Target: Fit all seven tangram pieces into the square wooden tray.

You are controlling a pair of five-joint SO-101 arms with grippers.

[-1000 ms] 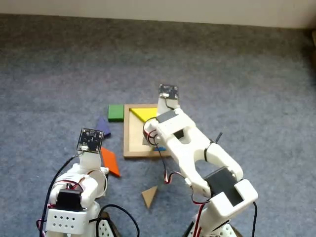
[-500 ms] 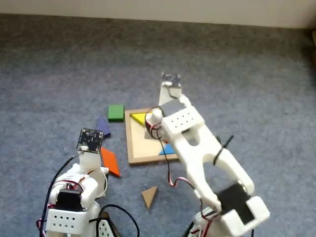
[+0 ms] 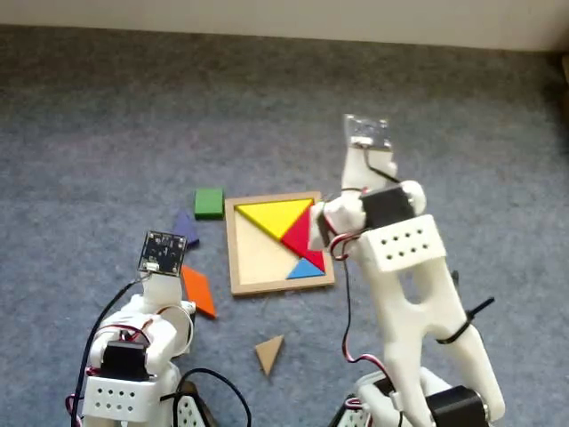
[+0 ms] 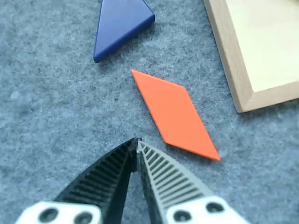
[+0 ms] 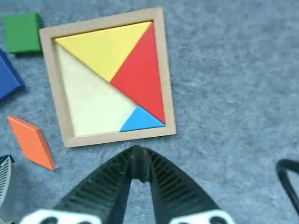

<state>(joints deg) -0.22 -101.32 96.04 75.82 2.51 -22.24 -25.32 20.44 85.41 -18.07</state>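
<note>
The square wooden tray (image 3: 230,249) (image 5: 100,23) holds a yellow triangle (image 3: 271,216) (image 5: 103,46), a red triangle (image 3: 302,236) (image 5: 142,77) and a small light blue triangle (image 3: 305,268) (image 5: 141,120). Its left half is bare. On the carpet lie a green square (image 3: 209,203) (image 5: 21,31), a dark blue triangle (image 3: 184,227) (image 4: 120,23), an orange parallelogram (image 3: 198,291) (image 4: 175,114) and a tan triangle (image 3: 269,353). My left gripper (image 4: 137,142) is shut and empty just short of the orange parallelogram. My right gripper (image 5: 137,154) hangs shut and empty above the carpet near the tray's front edge.
The grey carpet runs to a pale wall at the back. The tray's corner (image 4: 226,51) lies to one side of the orange piece. The right arm stands tall to the right of the tray. Open carpet lies to the right and at the back.
The right arm has lifted and swung right, off the tray, uncovering the red and light blue triangles. The tray has turned slightly. The left arm has not moved.
</note>
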